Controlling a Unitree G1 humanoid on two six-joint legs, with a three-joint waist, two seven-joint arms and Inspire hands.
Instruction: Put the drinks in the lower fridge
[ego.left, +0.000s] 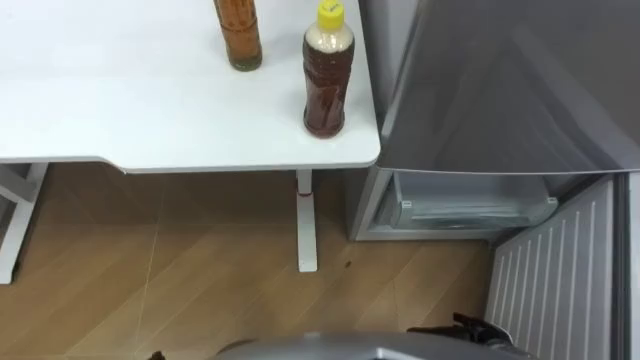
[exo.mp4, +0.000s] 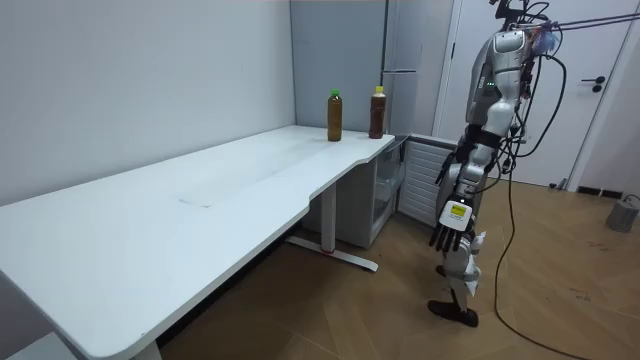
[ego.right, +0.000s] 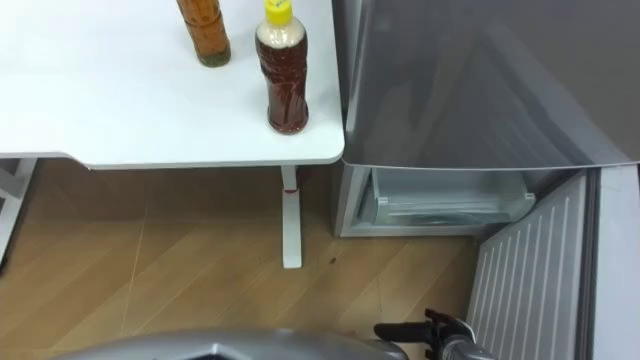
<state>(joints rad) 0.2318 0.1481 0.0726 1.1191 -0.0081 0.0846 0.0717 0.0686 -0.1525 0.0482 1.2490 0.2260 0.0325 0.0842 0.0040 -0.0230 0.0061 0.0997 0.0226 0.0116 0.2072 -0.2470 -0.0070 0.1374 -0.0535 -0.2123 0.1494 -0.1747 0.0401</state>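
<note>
Two drink bottles stand on the white table (ego.left: 150, 110) near its right corner. One has a yellow cap and dark tea (ego.left: 327, 75), the other holds amber drink (ego.left: 238, 35) and its top is cut off. In the room view the amber one (exo.mp4: 334, 116) has a green cap and the other bottle (exo.mp4: 378, 112) stands beside it. The lower fridge (ego.left: 470, 205) is to the right of the table, with its door (ego.left: 560, 270) swung open toward me. My left hand (exo.mp4: 447, 232) hangs at my side, fingers straight and empty. My right hand (ego.left: 475, 328) shows as a dark shape low down.
I stand on the wood floor about a step back from the table corner and the fridge. A white table leg (ego.left: 306, 225) stands between me and the fridge's left side. A pale drawer front sits inside the open lower compartment. The long table runs off to my left.
</note>
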